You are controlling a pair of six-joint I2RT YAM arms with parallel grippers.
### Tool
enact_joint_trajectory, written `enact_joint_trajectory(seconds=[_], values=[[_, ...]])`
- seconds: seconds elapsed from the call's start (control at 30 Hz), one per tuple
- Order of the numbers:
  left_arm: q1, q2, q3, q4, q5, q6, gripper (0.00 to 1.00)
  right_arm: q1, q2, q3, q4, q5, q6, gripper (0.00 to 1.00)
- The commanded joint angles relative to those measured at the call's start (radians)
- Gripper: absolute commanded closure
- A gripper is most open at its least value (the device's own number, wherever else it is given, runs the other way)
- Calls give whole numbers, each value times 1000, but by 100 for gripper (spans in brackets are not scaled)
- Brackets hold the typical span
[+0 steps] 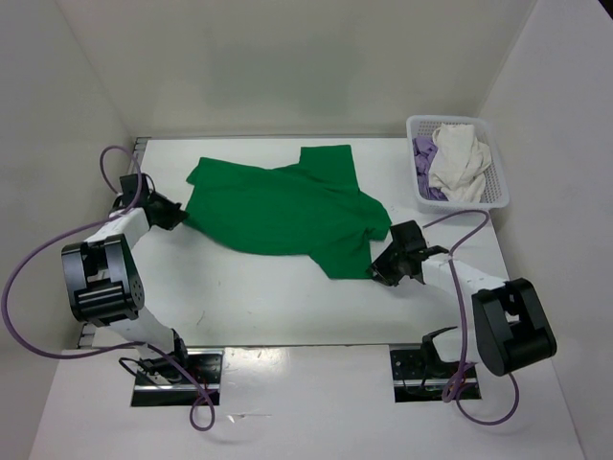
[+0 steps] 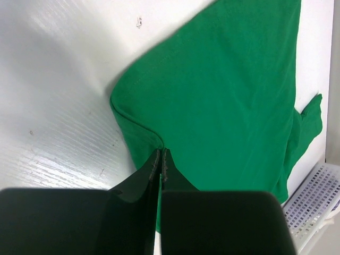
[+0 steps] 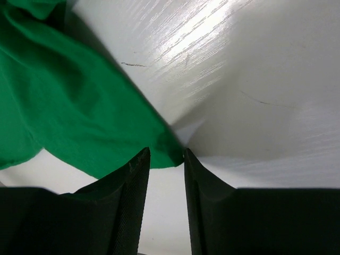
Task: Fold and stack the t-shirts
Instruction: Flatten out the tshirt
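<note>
Left claw [image 2: 161,159] pinches green t-shirt [image 1: 287,206]; right claw [image 3: 166,159] part-open, seemingly touching it.

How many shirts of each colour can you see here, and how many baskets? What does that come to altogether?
green shirt: 1
white shirt: 1
purple shirt: 1
basket: 1
Total: 4 things, 3 of them shirts
</note>
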Motion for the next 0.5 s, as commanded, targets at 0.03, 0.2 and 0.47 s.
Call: enact_joint_trajectory(seconds=[0.03, 0.2, 0.47], values=[[1, -22, -21, 32, 12, 11, 100, 3, 0, -14, 22, 7, 8, 65], [1, -40, -39, 32, 12, 11, 100, 3, -40, -14, -21, 45, 8, 73], [1, -68, -59, 32, 12, 11, 100, 3, 0, 15, -11, 22, -1, 76]])
